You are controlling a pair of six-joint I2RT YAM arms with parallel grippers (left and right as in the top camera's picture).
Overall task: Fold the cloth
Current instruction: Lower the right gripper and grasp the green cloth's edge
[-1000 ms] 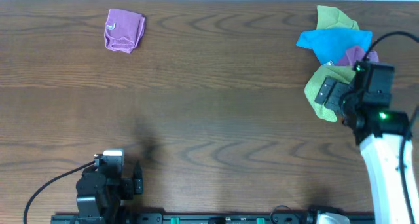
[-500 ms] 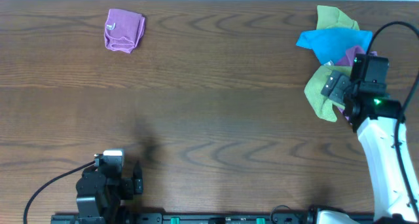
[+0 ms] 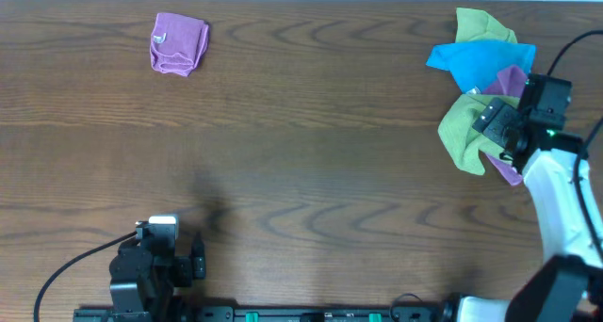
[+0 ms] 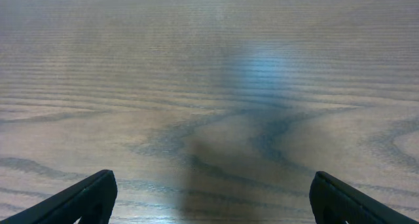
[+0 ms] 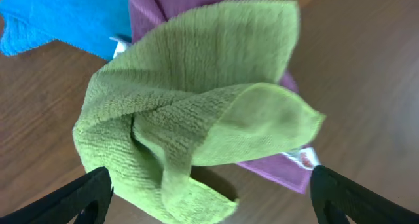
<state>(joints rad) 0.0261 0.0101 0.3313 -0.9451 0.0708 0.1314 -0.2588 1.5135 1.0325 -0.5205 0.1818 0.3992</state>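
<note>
The cloth (image 3: 460,134), lime-green and crumpled, lies at the right of the table on the near edge of a pile of cloths. In the right wrist view the cloth (image 5: 190,99) fills the middle, bunched in loose folds over a purple cloth. My right gripper (image 3: 490,126) hovers over its right side, open; in the wrist view this gripper (image 5: 213,198) has a finger on either side of the cloth's near fold, not pinching it. At the near left, my left gripper (image 3: 196,258) rests open, and the left wrist view shows only bare wood between its (image 4: 213,198) fingers.
The pile also holds a blue cloth (image 3: 482,60), a yellower olive-green cloth (image 3: 479,25) and a purple cloth (image 3: 512,79) (image 5: 281,165) partly under the lime one. A folded purple cloth (image 3: 177,42) lies at the far left. The pile sits near the table's right edge.
My right arm has swung up and to the right in the overhead view, bringing its gripper toward the right side of the lime-green cloth. The left arm and the cloths have not moved.
</note>
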